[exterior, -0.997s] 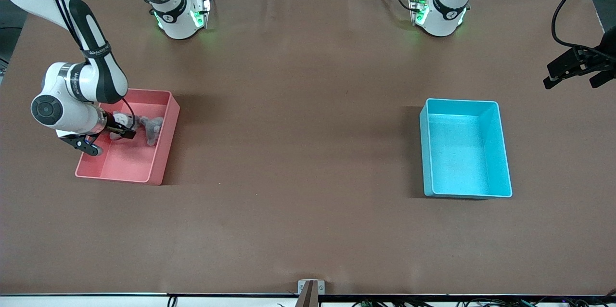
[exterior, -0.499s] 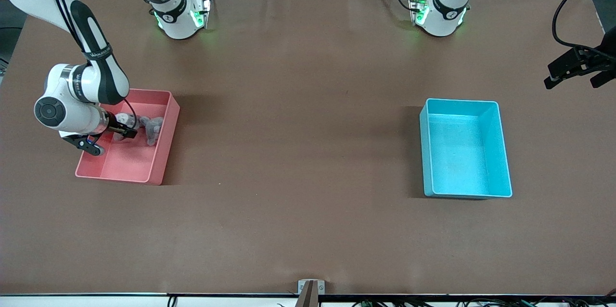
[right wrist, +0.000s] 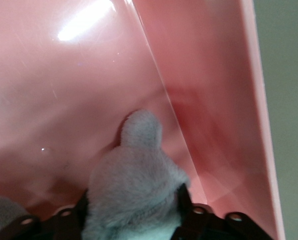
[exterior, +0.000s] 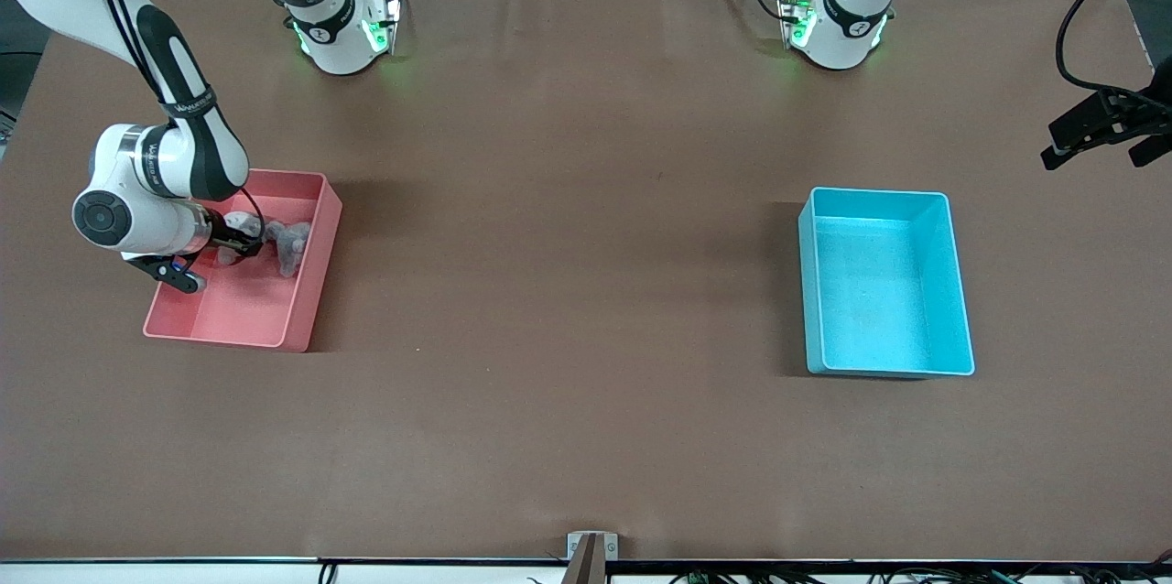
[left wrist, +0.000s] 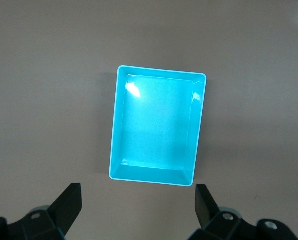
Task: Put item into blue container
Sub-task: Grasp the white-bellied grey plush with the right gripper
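Inside the pink bin (exterior: 302,291), right claw (exterior: 240,241) — bent low — pinches gray plush (right wrist: 134,195).

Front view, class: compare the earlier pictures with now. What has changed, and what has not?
The right gripper, down in the pink bin, has closed in around the grey plush toy. The left gripper waits open, and the blue container stays empty and unmoved.

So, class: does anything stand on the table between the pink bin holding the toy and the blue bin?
Nothing visible does. Only bare table lies between the pink bin and the blue bin; the right gripper is at the grey toy.
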`<state>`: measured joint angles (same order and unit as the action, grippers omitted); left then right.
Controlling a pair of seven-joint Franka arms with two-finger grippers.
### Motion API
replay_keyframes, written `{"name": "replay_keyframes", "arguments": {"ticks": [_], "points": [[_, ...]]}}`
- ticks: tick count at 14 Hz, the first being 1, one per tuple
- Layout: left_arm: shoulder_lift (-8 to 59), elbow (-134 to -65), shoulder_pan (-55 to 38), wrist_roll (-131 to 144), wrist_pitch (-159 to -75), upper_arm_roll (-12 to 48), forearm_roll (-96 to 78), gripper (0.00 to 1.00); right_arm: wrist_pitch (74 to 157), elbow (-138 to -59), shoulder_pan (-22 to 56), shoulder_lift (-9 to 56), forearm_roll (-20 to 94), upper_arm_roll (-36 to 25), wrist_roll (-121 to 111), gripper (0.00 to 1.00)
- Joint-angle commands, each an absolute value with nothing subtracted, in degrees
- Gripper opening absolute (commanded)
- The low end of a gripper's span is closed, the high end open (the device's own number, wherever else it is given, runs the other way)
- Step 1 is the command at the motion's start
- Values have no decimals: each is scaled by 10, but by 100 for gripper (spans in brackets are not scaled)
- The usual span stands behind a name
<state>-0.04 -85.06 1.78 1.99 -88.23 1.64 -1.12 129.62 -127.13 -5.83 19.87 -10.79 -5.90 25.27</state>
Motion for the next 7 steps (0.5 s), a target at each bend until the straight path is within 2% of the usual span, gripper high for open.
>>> {"name": "replay_keyframes", "arguments": {"ticks": [1, 4, 7], "points": [[4, -842, 23, 12, -883, 18, -7, 100, 1293, -1273, -59, 199, -123, -58, 262, 37], [4, -842, 23, 12, -882, 18, -7, 100, 1282, -1265, -58, 199, -123, -58, 262, 5], [4, -842, 23, 12, -882, 18, -7, 100, 1240, -1224, -59, 199, -121, -57, 259, 0]]}}
